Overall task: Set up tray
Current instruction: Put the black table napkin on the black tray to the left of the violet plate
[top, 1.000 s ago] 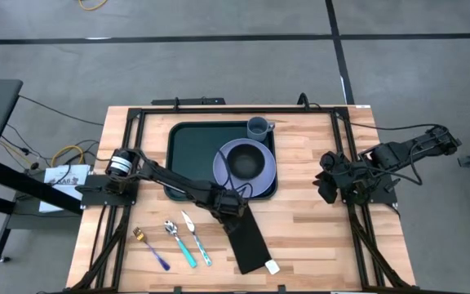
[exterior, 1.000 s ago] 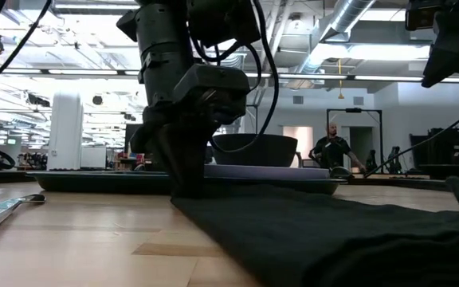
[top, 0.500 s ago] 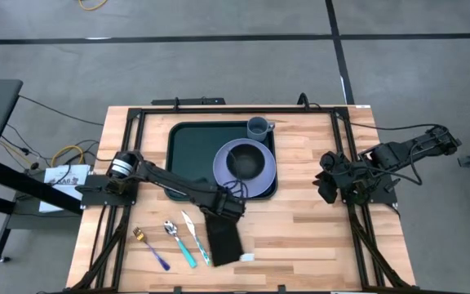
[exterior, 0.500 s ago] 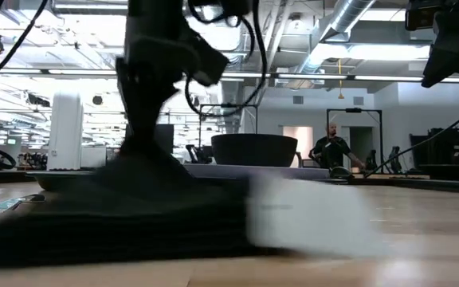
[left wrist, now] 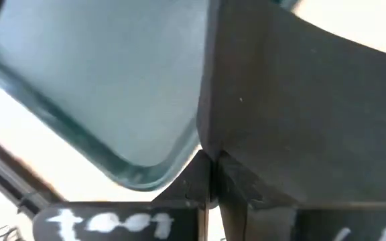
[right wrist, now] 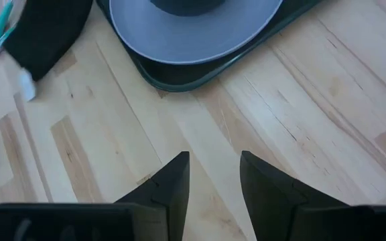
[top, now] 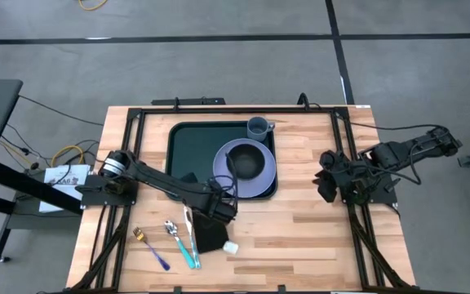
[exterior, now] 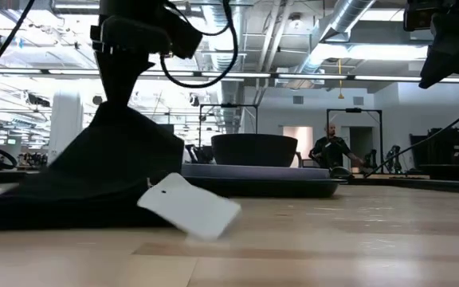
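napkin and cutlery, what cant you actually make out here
- Napkin: high view, its middle is hidden under the left arm and gripper.
- Knife: low view, hidden behind the napkin.
- Fork and spoon: low view, hidden behind the napkin.
- Bowl's contents: low view, hidden by its wall.

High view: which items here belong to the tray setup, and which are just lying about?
Belonging to the job:
- tray
- plate with bowl
- cup
- napkin, pinched in the left gripper
- fork, spoon, knife

Lying about:
- paper off the table's edge
- floor cables
- right gripper, idle
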Controlling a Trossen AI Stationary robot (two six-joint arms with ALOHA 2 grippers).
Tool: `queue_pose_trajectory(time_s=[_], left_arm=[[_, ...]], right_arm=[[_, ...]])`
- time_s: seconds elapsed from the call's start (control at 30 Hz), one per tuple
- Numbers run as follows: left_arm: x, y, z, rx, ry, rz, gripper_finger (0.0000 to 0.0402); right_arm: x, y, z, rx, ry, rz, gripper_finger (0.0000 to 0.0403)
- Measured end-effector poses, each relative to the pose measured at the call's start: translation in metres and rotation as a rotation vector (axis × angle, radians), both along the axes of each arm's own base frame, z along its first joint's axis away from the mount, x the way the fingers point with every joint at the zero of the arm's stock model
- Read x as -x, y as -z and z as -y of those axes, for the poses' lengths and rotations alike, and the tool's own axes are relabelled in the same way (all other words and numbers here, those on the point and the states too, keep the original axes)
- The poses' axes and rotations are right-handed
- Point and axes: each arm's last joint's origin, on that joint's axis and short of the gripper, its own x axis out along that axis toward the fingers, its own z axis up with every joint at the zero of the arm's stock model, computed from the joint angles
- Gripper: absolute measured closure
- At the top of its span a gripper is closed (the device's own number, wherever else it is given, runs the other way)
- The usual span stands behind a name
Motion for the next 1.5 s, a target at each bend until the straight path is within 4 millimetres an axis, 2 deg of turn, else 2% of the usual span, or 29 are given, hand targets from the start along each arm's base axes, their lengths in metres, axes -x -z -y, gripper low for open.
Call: queue_pose_trajectory(time_s=[0.17,0.43,0.53,0.63,0.73,0.87,0.97,1.2,1.5], left_arm=[[0.001,0.001,-0.010,-0.036,0.018,-0.030,0.0401],[0.012,0.025,-0.036,-0.055,0.018,-0.147,0.0401],[0.021,0.021,-0.045,-0.007,-0.008,-0.038,0.0401],[0.042,0.009,-0.057,0.032,-0.063,0.129,0.0401],[0.075,0.002,-0.071,0.044,-0.135,0.217,0.0401],[0.116,-0.001,-0.087,0.067,-0.180,0.256,0.0401],[0.135,-0.001,-0.096,0.068,-0.151,0.263,0.0401],[0.155,0.011,-0.132,0.032,-0.081,0.179,0.0401],[0.160,0.027,-0.181,0.036,0.019,0.201,0.0401]], right_arm=[[-0.001,0.000,0.002,0.009,0.006,0.002,0.0281],[-0.001,0.000,0.003,0.007,0.015,0.002,0.0281],[-0.001,0.000,0.003,0.005,0.014,0.001,0.0281],[-0.001,0.000,0.003,0.004,0.014,0.001,0.0281],[-0.001,0.000,0.003,0.003,0.013,0.001,0.0281],[-0.001,0.000,0.003,0.002,0.014,0.004,0.0281],[-0.003,-0.001,0.003,-0.005,0.015,0.025,0.0281],[-0.009,-0.004,0.001,-0.055,0.062,0.081,0.0281],[-0.028,-0.003,-0.004,-0.112,0.119,0.136,0.0281]])
